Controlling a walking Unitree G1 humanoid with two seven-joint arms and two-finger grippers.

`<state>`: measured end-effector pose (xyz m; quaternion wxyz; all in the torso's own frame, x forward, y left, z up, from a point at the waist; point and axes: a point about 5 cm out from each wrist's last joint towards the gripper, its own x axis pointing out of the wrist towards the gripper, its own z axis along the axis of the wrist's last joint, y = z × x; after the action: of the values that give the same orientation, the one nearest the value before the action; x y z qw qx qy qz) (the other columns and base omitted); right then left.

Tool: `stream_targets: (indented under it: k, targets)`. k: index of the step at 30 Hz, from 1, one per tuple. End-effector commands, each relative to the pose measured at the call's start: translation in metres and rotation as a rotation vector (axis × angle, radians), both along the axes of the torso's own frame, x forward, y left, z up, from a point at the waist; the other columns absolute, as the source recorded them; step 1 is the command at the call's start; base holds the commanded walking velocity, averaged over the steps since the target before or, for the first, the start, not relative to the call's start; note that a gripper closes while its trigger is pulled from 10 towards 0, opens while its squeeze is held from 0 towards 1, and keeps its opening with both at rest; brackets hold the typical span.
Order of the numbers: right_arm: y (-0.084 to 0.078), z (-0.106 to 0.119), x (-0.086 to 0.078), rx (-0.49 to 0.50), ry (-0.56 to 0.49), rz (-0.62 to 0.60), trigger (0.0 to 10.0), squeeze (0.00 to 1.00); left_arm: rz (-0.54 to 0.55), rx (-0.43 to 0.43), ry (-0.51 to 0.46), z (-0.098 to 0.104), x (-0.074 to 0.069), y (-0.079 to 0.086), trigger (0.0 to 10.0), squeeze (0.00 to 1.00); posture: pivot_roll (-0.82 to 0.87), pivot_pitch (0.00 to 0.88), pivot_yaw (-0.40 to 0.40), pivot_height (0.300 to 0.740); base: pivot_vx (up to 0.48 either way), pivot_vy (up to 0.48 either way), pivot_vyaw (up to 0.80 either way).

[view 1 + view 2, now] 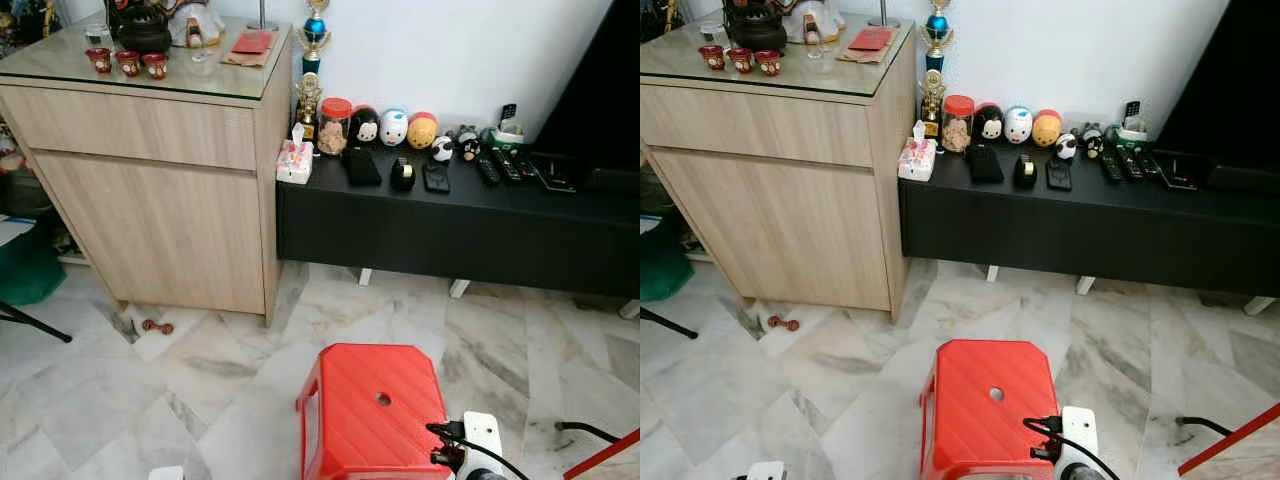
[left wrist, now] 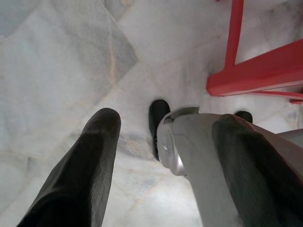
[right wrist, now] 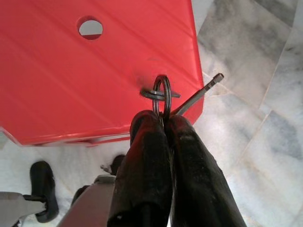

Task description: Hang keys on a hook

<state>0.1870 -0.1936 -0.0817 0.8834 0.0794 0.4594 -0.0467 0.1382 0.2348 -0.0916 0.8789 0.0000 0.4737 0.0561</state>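
In the right wrist view my right gripper (image 3: 163,122) is shut on a key ring (image 3: 161,94), with a thin dark key (image 3: 199,94) sticking out sideways from it. It hangs just above the red plastic stool (image 3: 94,71). In the eye views that arm's white wrist (image 1: 478,440) sits at the bottom edge, beside the stool (image 1: 372,405). My left gripper (image 2: 165,142) hangs open over the marble floor, its black fingers (image 2: 90,161) wide apart.
A wooden cabinet (image 1: 150,190) stands at the left with cups and a teapot on top. A low black console (image 1: 450,220) along the white wall carries jars, figurines and remotes. A small dumbbell toy (image 1: 157,326) lies on the marble floor (image 1: 150,400).
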Motion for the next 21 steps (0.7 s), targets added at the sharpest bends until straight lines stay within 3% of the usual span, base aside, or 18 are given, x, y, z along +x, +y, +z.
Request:
stream_targets:
  k: [1,9,17,21]
  targets:
    - [0.002,0.000,0.002,0.006,-0.007,-0.023,10.0,0.00,-0.039,0.015,0.011,0.000,0.000,0.002,10.0,0.00,0.07,0.000,-0.069,0.740,0.000,0.000,0.00]
    - [0.010,0.000,0.003,0.021,-0.014,-0.040,10.0,0.00,-0.067,0.031,0.017,0.002,0.001,0.007,10.0,0.00,0.02,0.000,-0.019,0.740,0.000,0.000,0.00]
    - [-0.002,0.001,0.001,-0.016,-0.005,-0.033,10.0,0.00,-0.113,-0.003,0.029,-0.001,0.002,-0.007,10.0,0.00,-0.07,0.000,0.008,0.740,0.000,0.000,0.00]
    - [-0.005,0.001,0.001,-0.007,-0.015,-0.100,10.0,0.00,-0.130,-0.004,0.030,-0.002,0.003,-0.011,10.0,0.00,-0.06,0.000,0.010,0.740,0.000,0.000,0.00]
